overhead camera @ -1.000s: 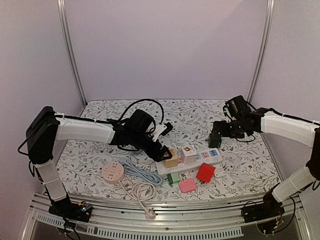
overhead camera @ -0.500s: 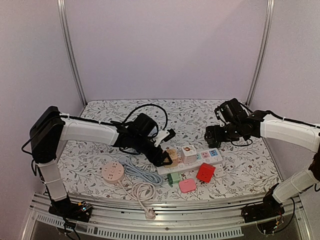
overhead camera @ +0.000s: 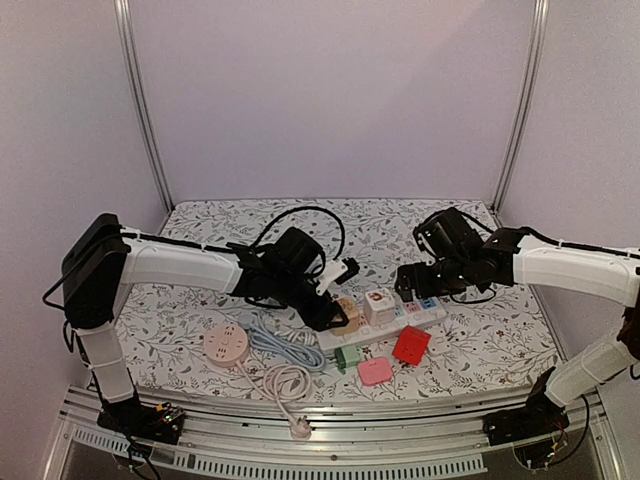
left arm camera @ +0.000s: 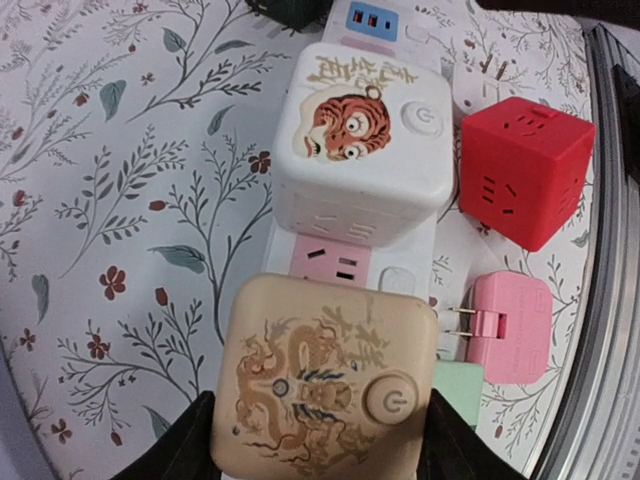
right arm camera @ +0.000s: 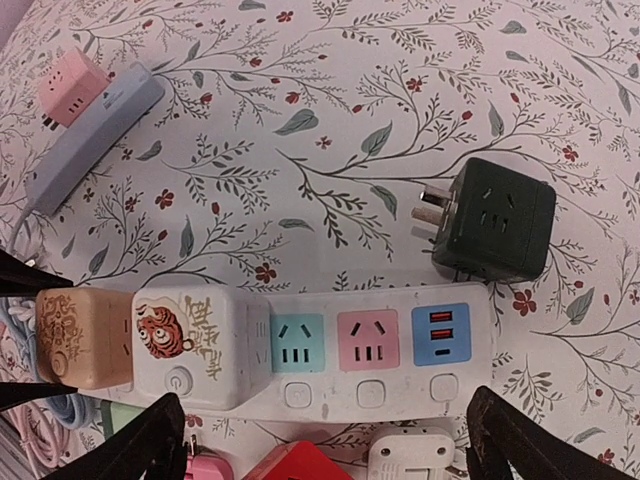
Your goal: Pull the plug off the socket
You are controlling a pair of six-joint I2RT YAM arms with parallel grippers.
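Presently the tan cube plug is gripped on 2 sides by the left claw; the right claw is held open above the power strip.

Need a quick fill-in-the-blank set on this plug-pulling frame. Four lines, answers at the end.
1. The white cube plugged into the power strip carries a ___ picture.
2. The tan cube sits between the fingers of the ___ gripper.
3. The ___ cube lies off the strip, next to the pink plug.
4. ___ cubes are plugged into the strip.
Answers: tiger; left; red; two.
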